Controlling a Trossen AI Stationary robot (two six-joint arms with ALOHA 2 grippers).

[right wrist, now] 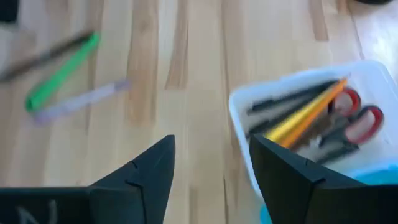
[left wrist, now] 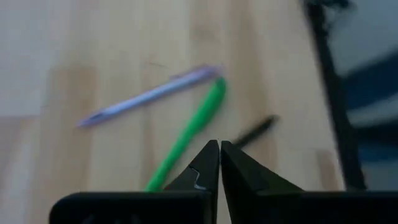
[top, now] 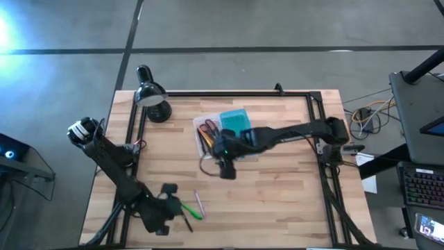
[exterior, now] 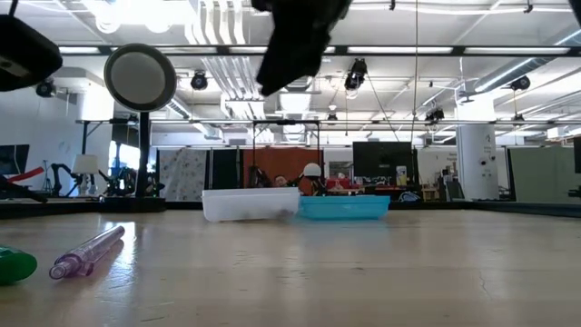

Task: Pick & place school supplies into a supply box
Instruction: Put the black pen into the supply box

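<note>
The supply box stands open near the table's middle, its clear tray beside the turquoise lid. In the tray lie red-handled scissors, an orange pencil and dark pens. A green marker, a pinkish-purple stick and a dark pen lie flat on the table near its near edge. My left gripper is shut and empty, just left of the marker. My right gripper hangs open and empty above bare wood, just on the near side of the tray.
A black desk lamp stands at the far left corner. A dark frame rail runs along the table's edges. Bare wood fills the near right. In the low view the stick and the marker lie in front of the tray.
</note>
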